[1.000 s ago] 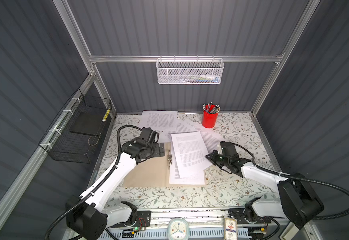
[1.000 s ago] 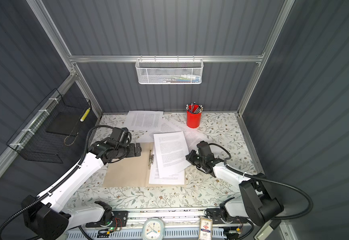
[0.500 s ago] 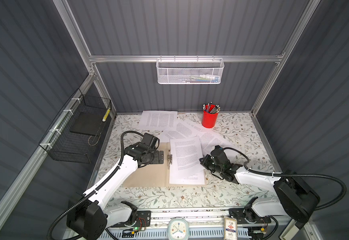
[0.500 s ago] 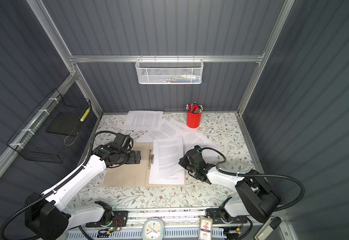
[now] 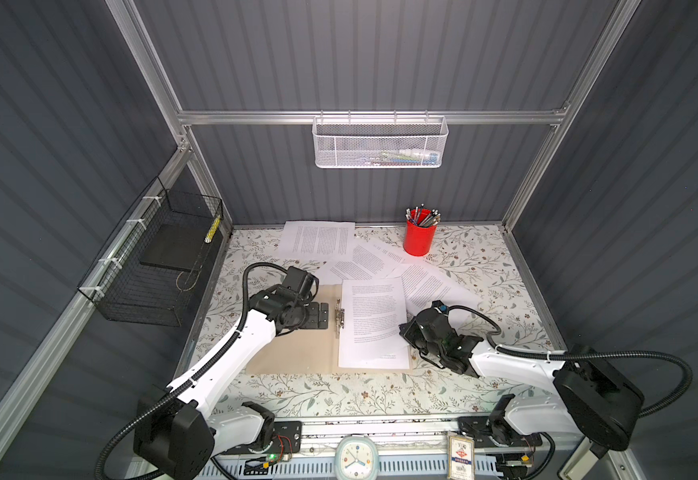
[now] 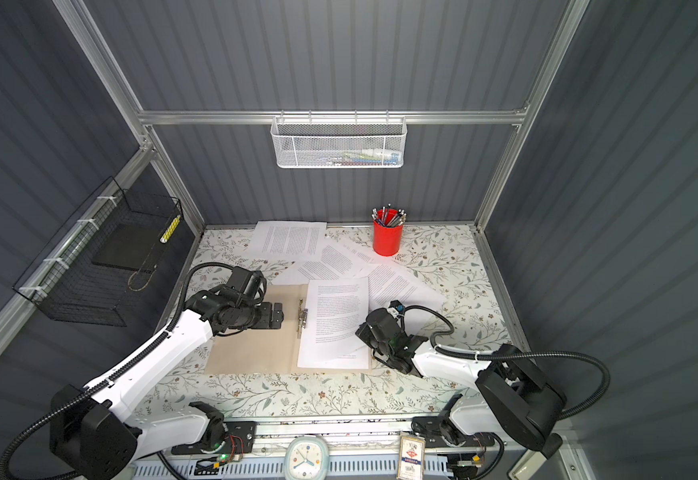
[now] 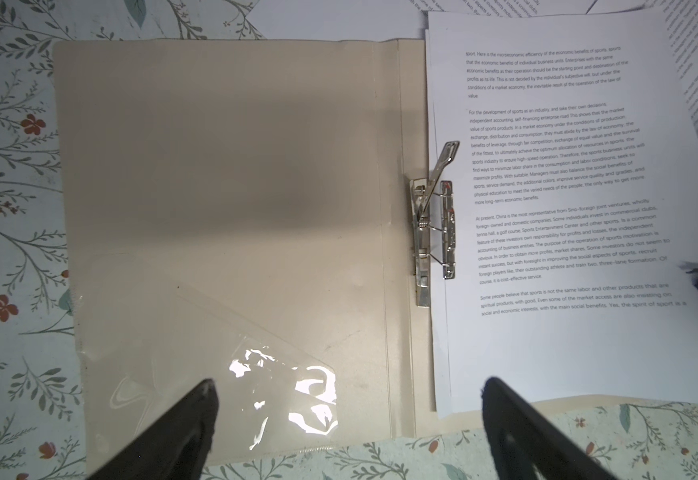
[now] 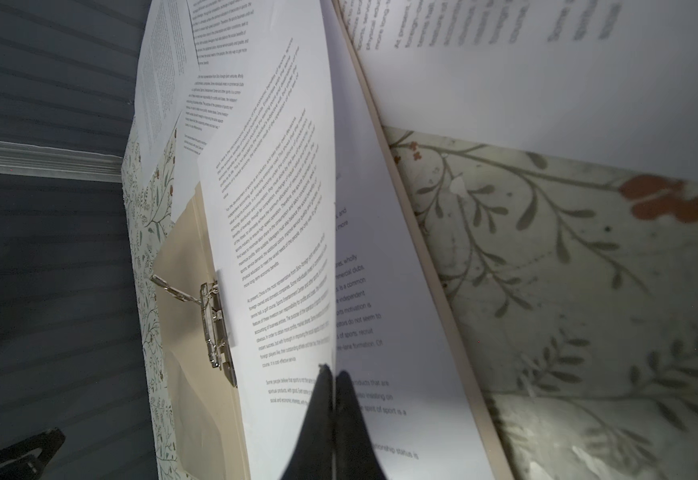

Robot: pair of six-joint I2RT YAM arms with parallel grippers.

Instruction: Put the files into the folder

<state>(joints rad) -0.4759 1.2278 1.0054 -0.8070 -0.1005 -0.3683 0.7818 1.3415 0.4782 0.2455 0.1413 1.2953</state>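
While it lay open and flat at mid-table, the folder read as plain tan card: left flap bare apart from a clear corner pocket, metal clip on the spine with its lever raised. Right flap: covered by printed white files, the top sheet overrunning the folder's far edge and meeting the clip on its spine side; whether it sat under the clamp bar could not be told. Right gripper: jaws closed tight on the top sheet's outer edge, which was lifted clear of a second sheet beneath. Left gripper: spread fully wide, nothing held, poised over the bare left flap just beside the clip. Open room: a bare strip of floral table ran along the folder's near edge, and the right side of the table beyond the right arm was free. Rear: crowded, with loose sheets fanned and overlapping from the back wall to the folder's far edge, a red cup of pens standing among them.
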